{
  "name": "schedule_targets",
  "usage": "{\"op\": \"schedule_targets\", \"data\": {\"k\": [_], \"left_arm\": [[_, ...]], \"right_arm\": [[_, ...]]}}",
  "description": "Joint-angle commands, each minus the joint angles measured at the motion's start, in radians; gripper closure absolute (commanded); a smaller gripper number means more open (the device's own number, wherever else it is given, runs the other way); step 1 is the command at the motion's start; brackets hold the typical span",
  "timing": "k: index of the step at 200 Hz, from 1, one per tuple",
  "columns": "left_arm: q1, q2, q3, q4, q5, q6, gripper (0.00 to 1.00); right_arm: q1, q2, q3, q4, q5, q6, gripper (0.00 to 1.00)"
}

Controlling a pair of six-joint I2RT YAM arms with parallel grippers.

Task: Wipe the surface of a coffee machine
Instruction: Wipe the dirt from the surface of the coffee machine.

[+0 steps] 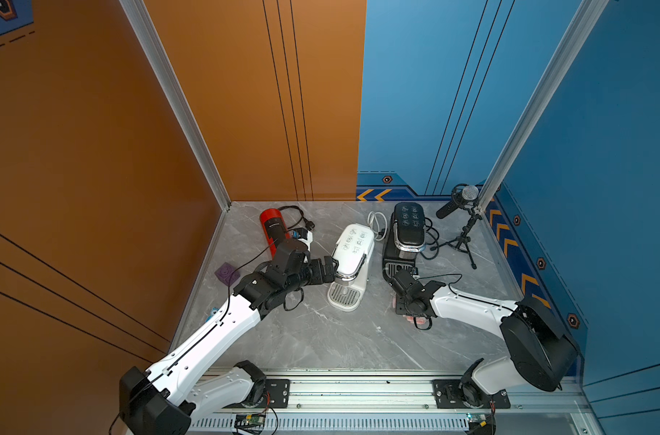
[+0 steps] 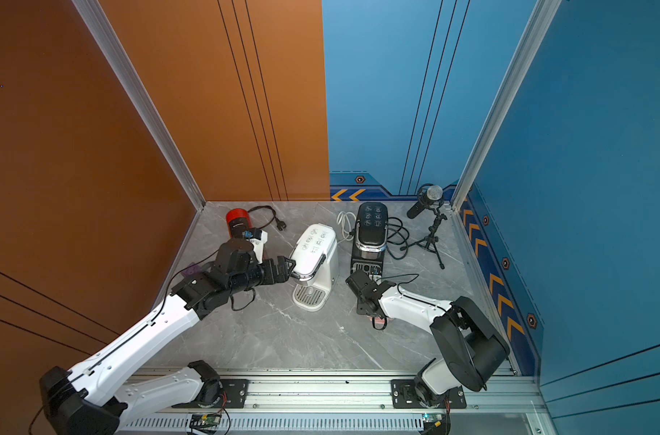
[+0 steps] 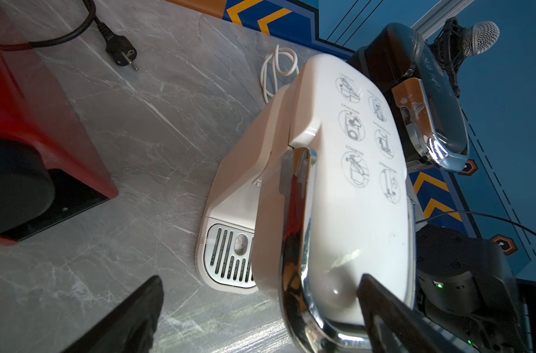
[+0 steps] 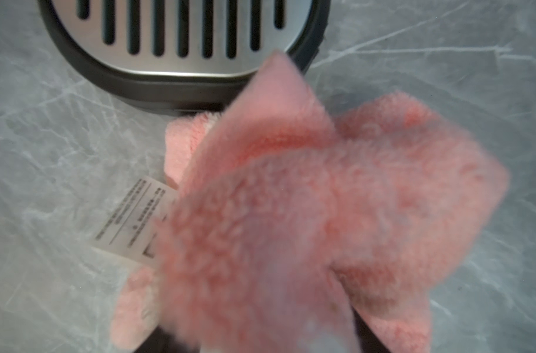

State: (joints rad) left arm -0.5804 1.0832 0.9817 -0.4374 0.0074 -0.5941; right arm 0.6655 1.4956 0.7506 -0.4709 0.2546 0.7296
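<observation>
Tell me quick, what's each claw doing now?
Left gripper: open, at the white coffee machine's front.
Right gripper: cannot tell; the pink cloth hides its jaws.

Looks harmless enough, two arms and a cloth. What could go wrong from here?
1. The open left hand straddles the white machine's front; closing or pushing there might shove or tip it.
2. The cloth is bunched beside the black machine's tray, and it hides the right hand's jaws, so the grip can't be judged; it may slip off mid-wipe.
</observation>
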Motion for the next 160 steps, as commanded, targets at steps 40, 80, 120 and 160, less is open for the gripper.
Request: {"op": "schedule_targets", "data": {"k": [40, 80, 120, 160], "left_arm": [[0.01, -0.038, -0.005, -0.016, -0.01, 0.014, 0.0], [0.017, -0.072, -0.029, -0.015, -0.003, 0.014, 0.0], [0.05, -0.106, -0.052, -0.015, 0.017, 0.023, 0.0], [0.076, -0.099, -0.043, -0.015, 0.055, 0.025, 0.0]], "right_arm": [[0.022, 0.181, -0.04, -0.091, -0.04, 0.024, 0.43], [0.069, 0.253, -0.064, -0.039, -0.059, 0.068, 0.67], [0.097, 0.277, -0.075, -0.012, -0.049, 0.08, 0.9], [0.225, 0.015, 0.007, -0.165, 0.091, 0.101, 1.0]]}}
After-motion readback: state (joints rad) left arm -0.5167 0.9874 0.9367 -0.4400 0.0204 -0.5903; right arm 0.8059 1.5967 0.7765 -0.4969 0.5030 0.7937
